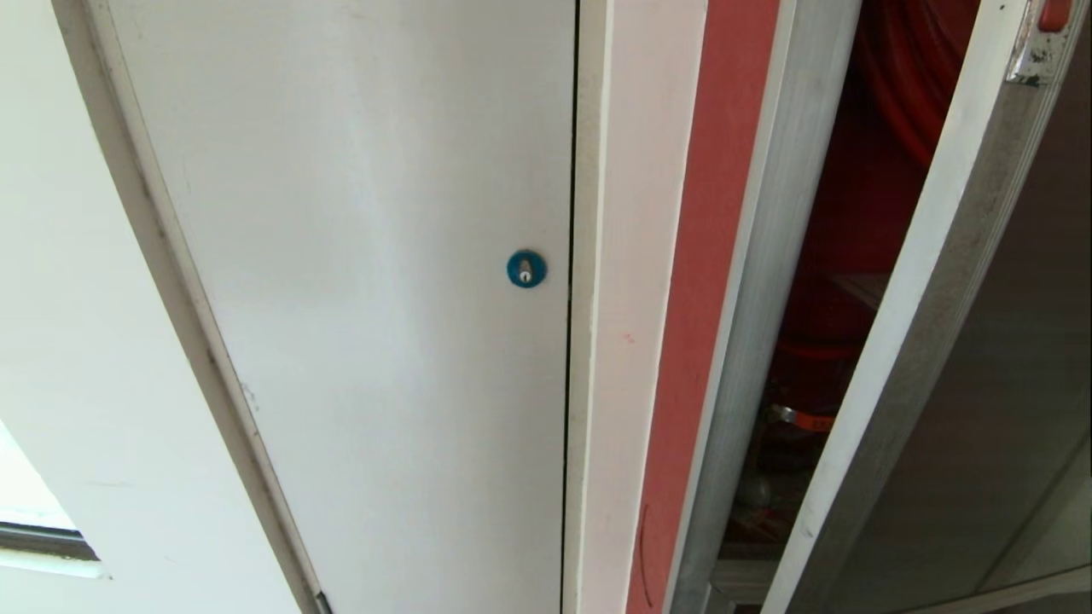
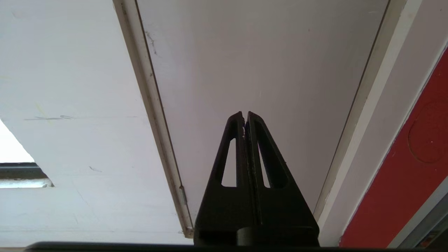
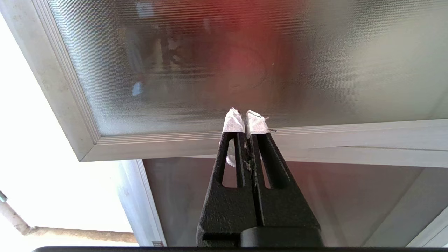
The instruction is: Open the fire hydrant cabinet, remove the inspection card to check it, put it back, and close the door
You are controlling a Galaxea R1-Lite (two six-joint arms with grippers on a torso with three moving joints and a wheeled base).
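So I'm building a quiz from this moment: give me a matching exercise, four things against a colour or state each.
Things:
1. door
2. round lock
3. right gripper
4. left gripper

Colour or state:
A. blue
B. shut, bare black tips
C. ajar
D. shut, white-wrapped tips

Pairs: 1-C, 2-A, 3-D, 4-B

Ahead of you: plain white door (image 1: 358,324) with a round blue lock (image 1: 526,269) | left: white wall (image 1: 77,281), scuffed | low left: dark window frame (image 1: 43,541), bright daylight above it | right of door: white door jamb (image 1: 618,298)
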